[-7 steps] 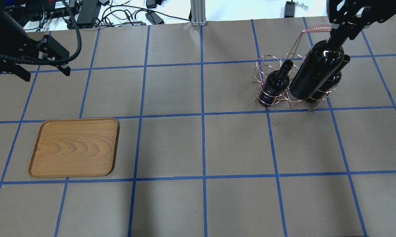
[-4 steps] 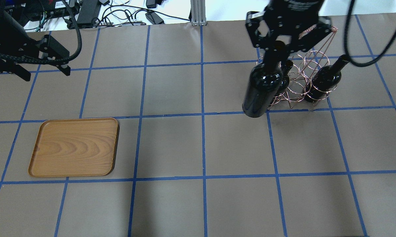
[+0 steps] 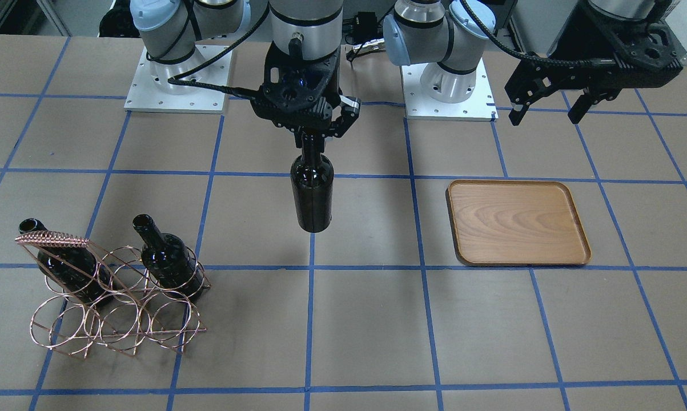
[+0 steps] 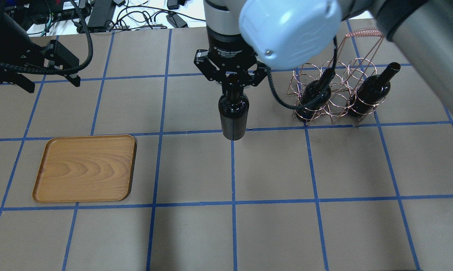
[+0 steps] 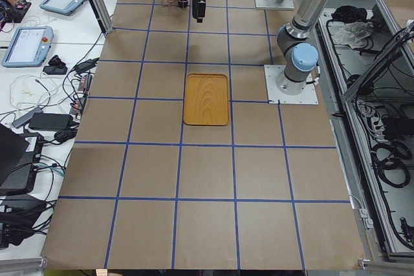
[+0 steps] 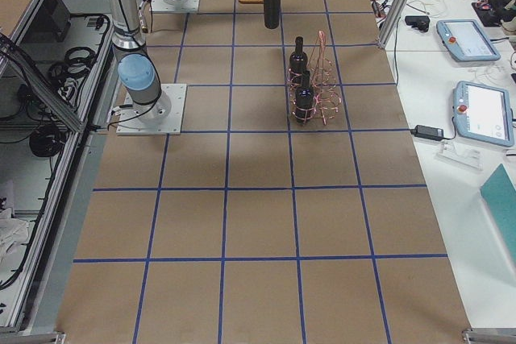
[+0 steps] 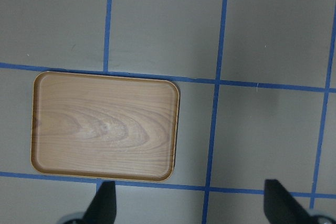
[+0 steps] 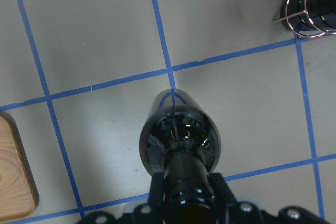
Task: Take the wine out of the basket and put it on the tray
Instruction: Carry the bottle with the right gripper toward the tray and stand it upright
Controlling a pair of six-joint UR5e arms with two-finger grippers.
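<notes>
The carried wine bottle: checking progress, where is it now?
In the overhead view the wine bottle hangs from the right tool over mid-table, between the basket at right and the tray at left.

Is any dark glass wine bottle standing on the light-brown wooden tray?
No, the light-brown wooden tray lies bare; the right gripper holds one dark glass bottle clear of it.

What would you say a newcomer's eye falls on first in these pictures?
The dark wine bottle hangs upright by its neck from the right gripper over the middle of the table. To its right in the overhead view stands the copper basket with two more bottles; to its left lies the empty tray, the open left gripper near it.
</notes>
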